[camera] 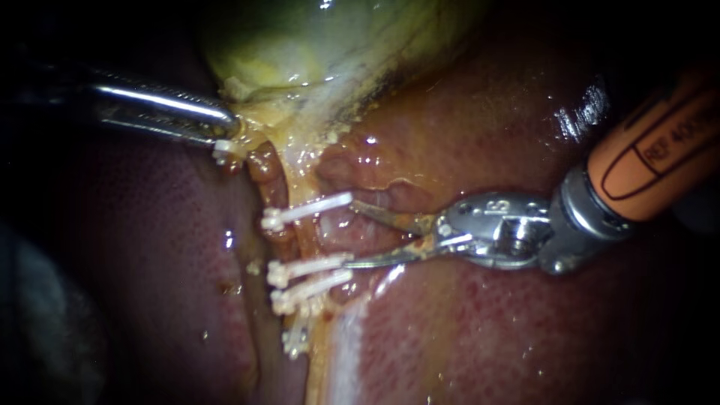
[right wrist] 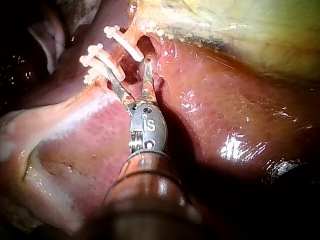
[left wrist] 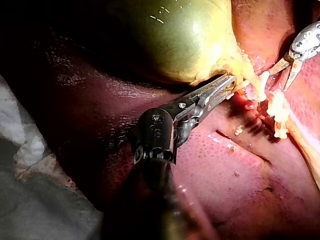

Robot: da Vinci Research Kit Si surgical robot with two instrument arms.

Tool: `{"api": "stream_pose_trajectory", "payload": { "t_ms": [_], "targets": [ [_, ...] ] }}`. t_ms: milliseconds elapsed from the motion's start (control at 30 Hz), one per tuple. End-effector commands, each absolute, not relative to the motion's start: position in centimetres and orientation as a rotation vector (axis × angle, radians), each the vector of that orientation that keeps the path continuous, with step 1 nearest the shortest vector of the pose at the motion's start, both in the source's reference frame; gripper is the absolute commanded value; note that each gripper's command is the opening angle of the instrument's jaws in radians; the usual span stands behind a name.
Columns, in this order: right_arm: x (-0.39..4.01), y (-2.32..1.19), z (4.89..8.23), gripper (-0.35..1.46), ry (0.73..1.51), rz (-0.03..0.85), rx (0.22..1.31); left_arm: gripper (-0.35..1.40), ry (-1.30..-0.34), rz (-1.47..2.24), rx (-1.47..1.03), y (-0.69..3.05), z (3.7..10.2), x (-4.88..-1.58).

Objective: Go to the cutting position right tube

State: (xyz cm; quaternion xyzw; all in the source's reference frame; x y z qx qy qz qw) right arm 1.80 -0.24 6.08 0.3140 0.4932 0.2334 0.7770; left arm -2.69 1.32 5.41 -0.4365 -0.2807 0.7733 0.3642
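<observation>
Right instrument point(camera: 351, 233): blades gaping wide between 2 clips point(camera: 309, 209); I am centring them, touching neither. Left instrument point(camera: 229, 131): clamping gallbladder point(camera: 315, 45).

The gallbladder point(camera: 322, 37) beyond the silver left instrument point(camera: 229, 126) is olive green, fading to yellow. The liver point(camera: 487, 330) under both instruments is red-pink and finely stippled, with a pale whitish streak beside the right instrument point(camera: 352, 232). That instrument is bright steel, its shaft orange with black lines. The clips point(camera: 307, 210) ahead of it are white.

Right instrument point(camera: 351, 233) jaws open between white clips point(camera: 307, 208), left instrument point(camera: 225, 129) gripping gallbladder point(camera: 315, 45) edge
</observation>
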Motion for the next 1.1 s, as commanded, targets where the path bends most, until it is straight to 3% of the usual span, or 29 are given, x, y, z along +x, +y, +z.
{"api": "stream_pose_trajectory", "payload": {
  "t_ms": [33,500,1100],
  "targets": [
    [1.82,-0.23,6.08,1.38,1.077,0.503,0.688,-0.35,-0.722,1.989,-1.123,1.32,5.42,-2.69],
    [2.14,-0.25,6.06,1.28,1.183,0.397,0.797,-0.35,-0.720,1.989,-1.123,1.31,5.43,-2.71],
    [2.82,-0.49,6.25,1.25,1.261,0.381,0.847,-0.35,-0.722,1.990,-1.123,1.31,5.46,-2.72]
  ]
}}
